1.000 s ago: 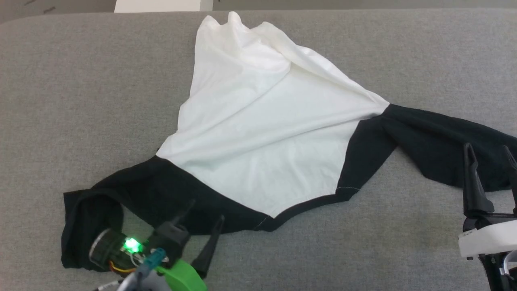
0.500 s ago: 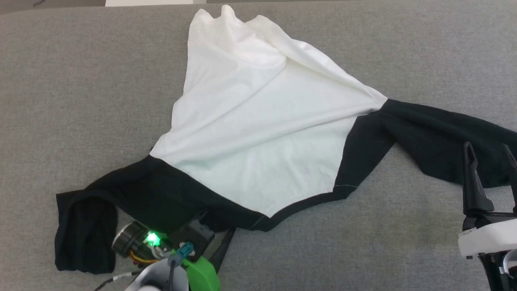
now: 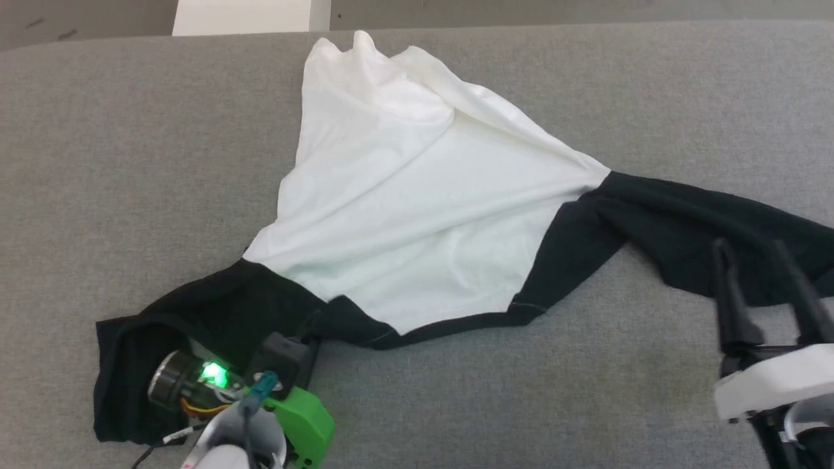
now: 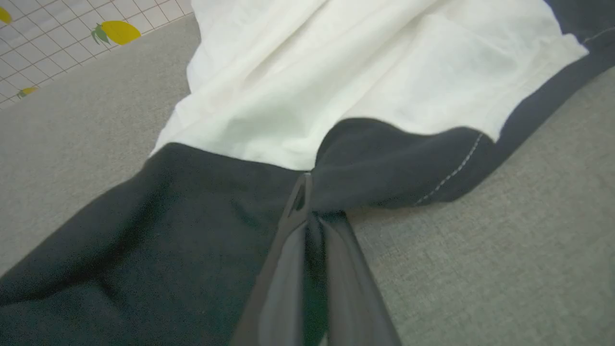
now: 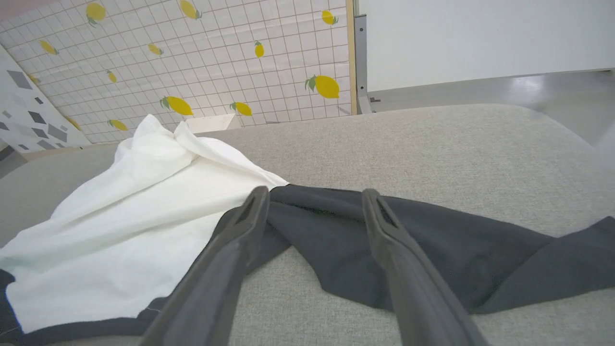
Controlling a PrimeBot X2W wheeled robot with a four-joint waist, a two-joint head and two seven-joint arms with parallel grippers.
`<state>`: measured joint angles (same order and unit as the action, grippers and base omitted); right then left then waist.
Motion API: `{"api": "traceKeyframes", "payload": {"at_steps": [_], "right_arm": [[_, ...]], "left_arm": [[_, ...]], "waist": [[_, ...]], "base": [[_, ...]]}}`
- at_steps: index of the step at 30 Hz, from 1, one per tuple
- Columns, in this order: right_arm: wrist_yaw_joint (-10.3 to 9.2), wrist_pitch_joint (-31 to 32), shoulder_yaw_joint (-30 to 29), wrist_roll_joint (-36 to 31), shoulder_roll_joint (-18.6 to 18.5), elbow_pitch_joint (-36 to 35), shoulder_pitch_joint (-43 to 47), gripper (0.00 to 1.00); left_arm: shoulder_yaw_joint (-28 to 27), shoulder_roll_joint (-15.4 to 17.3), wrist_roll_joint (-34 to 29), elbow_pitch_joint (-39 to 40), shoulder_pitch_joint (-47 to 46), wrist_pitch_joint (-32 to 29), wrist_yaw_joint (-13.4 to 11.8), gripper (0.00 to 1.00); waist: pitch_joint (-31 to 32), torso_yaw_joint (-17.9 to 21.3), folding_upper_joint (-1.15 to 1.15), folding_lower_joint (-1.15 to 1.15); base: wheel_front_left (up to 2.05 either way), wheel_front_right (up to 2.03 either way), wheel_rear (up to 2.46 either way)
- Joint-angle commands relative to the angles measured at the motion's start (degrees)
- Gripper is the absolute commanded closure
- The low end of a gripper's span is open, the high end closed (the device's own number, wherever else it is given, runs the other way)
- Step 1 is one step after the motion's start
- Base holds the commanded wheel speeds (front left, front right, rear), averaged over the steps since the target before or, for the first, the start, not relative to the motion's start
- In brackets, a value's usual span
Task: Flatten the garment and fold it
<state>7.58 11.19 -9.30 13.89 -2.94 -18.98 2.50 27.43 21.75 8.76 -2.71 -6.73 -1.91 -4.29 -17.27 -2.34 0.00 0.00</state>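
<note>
Roughly centred in the head view, the T-shirt (image 3: 417, 215) lies rumpled on the grey fabric surface (image 3: 130, 130), its white body bunching toward the upper middle and its black sleeves trailing to lower left and right edge. At lower left the left gripper (image 4: 310, 211) is clamped on black cloth. At lower right the right gripper (image 3: 749, 247) has its fingers spread apart above the sleeve there
</note>
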Motion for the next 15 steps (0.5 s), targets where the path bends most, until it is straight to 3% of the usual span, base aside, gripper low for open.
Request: {"api": "traceKeyframes", "payload": {"at_steps": [1,9,15], "right_arm": [[-0.09,1.8,1.4,0.2,0.1,0.3,0.7,0.00],[-0.09,12.2,7.8,-1.2,0.0,2.8,1.3,0.00],[-0.09,16.0,8.1,-1.7,0.0,6.1,0.9,0.00]], "left_arm": [[-0.9,0.5,0.4,1.4,1.2,0.6,-1.2,1.00],[-3.2,1.3,0.4,7.8,4.3,0.8,-5.3,1.00],[-2.1,0.3,0.7,9.6,3.4,0.8,-4.9,1.00]], "waist": [[0.4,-0.7,0.00,0.00],[-0.4,-3.5,0.00,0.00],[-1.9,-5.7,0.00,0.00]], "base": [[0.00,0.00,0.00],[0.00,0.00,0.00],[0.00,0.00,0.00]]}}
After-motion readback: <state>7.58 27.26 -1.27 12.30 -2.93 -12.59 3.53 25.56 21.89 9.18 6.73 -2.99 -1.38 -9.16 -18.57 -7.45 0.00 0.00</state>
